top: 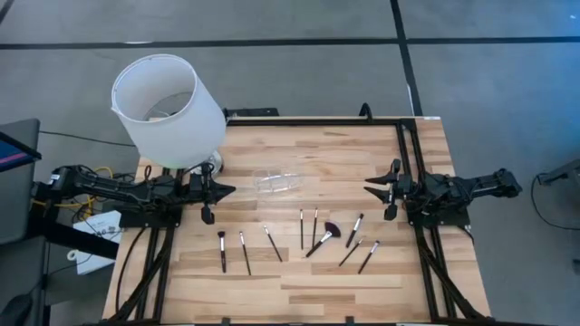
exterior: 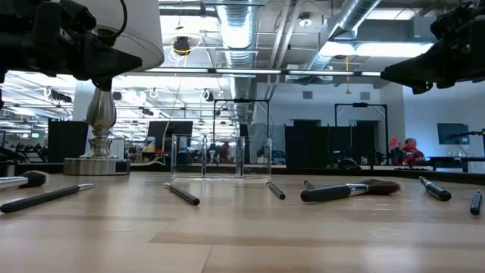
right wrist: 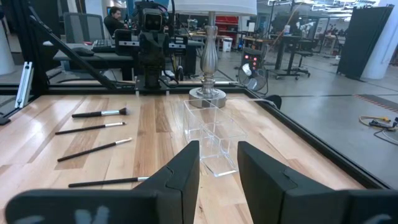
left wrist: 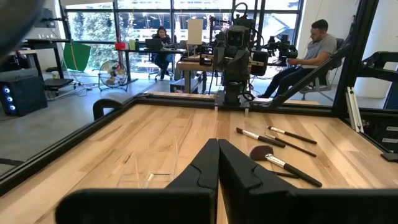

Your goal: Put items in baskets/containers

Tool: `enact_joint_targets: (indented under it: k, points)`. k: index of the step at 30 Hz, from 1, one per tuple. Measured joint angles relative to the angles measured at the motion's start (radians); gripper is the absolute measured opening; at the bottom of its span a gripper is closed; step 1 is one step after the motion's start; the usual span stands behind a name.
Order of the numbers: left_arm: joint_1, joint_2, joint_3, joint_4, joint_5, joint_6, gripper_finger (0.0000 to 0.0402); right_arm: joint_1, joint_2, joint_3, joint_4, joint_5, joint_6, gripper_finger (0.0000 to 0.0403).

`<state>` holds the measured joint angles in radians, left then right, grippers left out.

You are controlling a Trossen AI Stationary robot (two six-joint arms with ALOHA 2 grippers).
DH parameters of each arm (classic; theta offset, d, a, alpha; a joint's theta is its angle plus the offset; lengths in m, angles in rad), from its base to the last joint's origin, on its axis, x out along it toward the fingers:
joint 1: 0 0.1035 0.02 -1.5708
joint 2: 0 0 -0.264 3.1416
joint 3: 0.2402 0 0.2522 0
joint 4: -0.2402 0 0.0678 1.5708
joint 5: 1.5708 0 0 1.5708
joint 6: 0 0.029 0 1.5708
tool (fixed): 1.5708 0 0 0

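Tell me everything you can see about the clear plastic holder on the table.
The clear plastic holder is see-through and looks like rigid acrylic, made of joined box-shaped compartments with thin straight walls. It appears empty. It rests on the wooden table, near the far edge, beside the lamp base and apart from the row of makeup brushes. Neither gripper touches it, and nothing else does except the table.
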<state>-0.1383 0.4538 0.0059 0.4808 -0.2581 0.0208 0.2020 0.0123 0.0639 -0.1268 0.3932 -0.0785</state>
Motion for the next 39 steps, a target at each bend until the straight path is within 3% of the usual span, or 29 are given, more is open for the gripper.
enact_joint_targets:
  k: [39]
  points:
    - [0.0,0.0,0.0,0.025,-0.001,-0.004,0.0004,0.0,0.0,0.0,0.0,0.0,0.0,0.0102]
